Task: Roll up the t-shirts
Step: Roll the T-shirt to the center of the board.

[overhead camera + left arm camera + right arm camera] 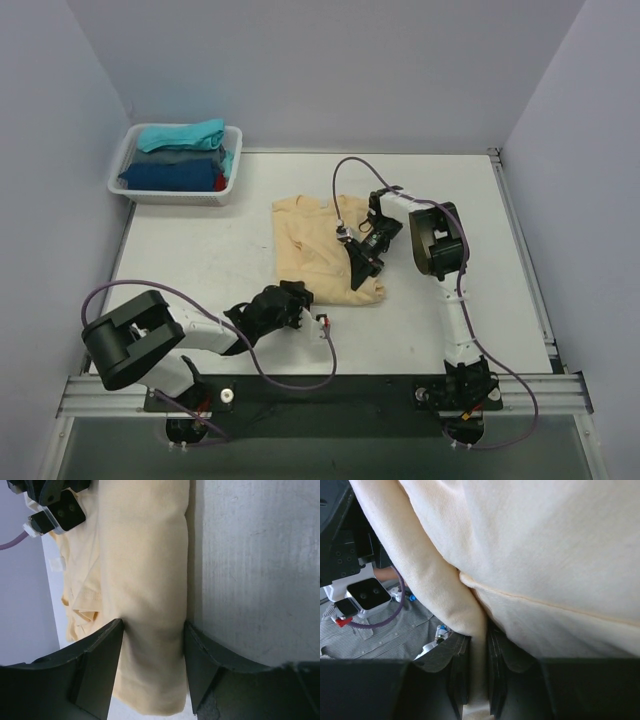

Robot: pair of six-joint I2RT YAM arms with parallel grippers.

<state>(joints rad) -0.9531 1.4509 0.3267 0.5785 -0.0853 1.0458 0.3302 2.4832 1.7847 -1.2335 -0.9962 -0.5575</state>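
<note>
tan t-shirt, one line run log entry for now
tan t-shirt: partly folded on table | right pincer: shut on its cloth | left pincer: jaws astride its near fold

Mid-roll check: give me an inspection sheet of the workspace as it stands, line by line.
Surface: white table, lightly scuffed.
Job's things: beige shirt folded mid-table; stacked shirts, teal, grey, blue and red, in the basket at far left.
Clutter: nothing seen.
Grippers: left pincer open, astride the beige shirt's folded edge; right pincer shut on its cloth.
Cables: left cable and right cable, both purple, loop off the arms; neither seen snagged.
Surroundings: pale walls on three sides.
</note>
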